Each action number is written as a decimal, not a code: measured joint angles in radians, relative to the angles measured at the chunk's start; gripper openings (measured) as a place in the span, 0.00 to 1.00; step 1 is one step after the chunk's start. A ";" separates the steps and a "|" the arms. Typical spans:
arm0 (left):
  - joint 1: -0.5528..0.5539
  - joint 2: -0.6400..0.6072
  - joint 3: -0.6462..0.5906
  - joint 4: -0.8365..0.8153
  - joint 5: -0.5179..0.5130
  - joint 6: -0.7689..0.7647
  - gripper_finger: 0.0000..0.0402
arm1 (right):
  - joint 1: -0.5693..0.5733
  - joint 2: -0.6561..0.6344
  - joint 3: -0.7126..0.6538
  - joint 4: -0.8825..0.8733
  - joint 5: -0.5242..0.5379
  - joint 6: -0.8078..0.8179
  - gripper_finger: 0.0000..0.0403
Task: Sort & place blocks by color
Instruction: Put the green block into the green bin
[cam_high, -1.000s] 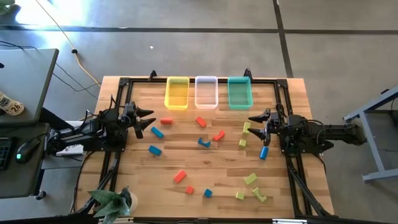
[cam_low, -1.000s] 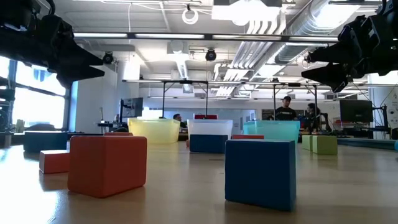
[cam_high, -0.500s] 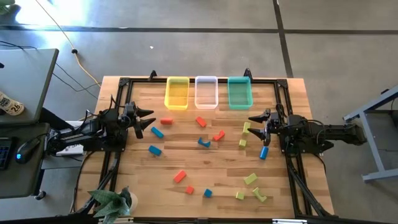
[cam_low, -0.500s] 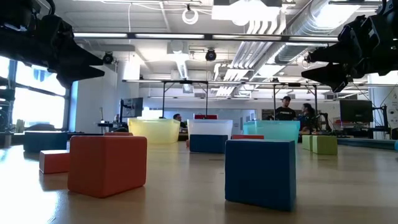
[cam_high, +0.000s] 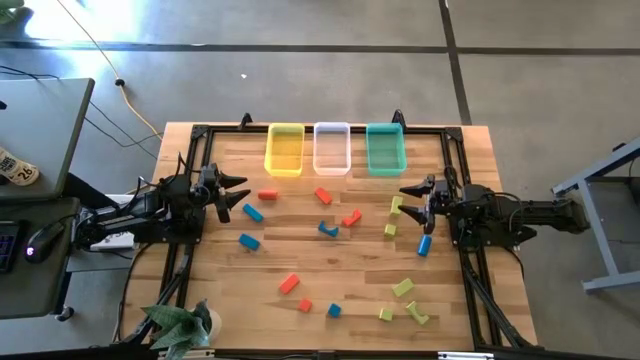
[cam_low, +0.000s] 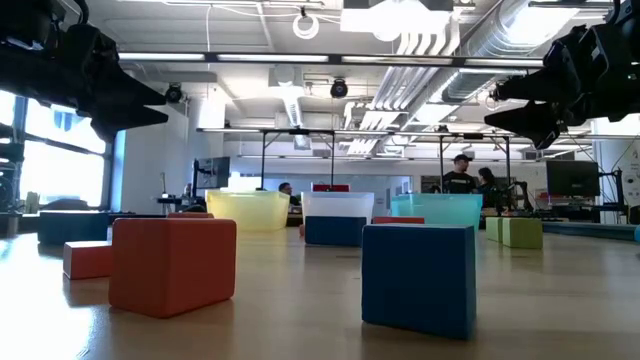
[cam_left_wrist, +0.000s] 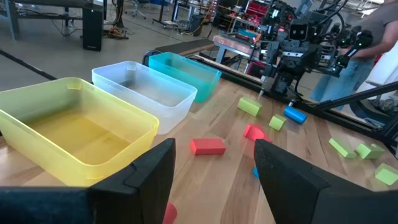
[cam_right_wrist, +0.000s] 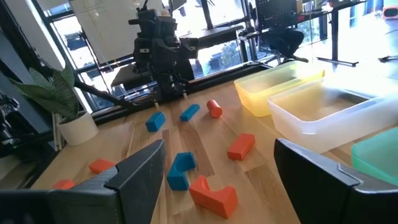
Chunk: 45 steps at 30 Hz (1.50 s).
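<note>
Dark fingers of left gripper (cam_high: 243, 195) spread, empty, left of clear tray (cam_high: 332, 149); red bar (cam_high: 268, 195) and blue block (cam_high: 252, 212) just ahead. Right gripper (cam_high: 404, 197) spread, empty, right of clear tray; green blocks (cam_high: 392, 218) beside fingertips, blue cylinder (cam_high: 424, 244) near. Remaining blocks scattered on table (cam_high: 340, 270) before tray.

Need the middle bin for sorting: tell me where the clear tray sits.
In the high view, the clear tray sits at the table's far edge, between the yellow tray and the teal tray.
</note>
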 joint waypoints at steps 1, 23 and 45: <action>0.000 0.000 0.000 0.000 0.000 0.000 0.52 | 0.000 0.000 0.000 0.006 0.000 0.010 0.71; 0.000 0.000 0.000 0.000 0.000 0.000 0.52 | -0.001 0.007 0.174 0.215 0.271 0.222 0.71; 0.000 0.000 0.000 0.005 -0.004 0.000 0.52 | -0.001 0.660 0.816 -0.804 0.272 0.900 0.71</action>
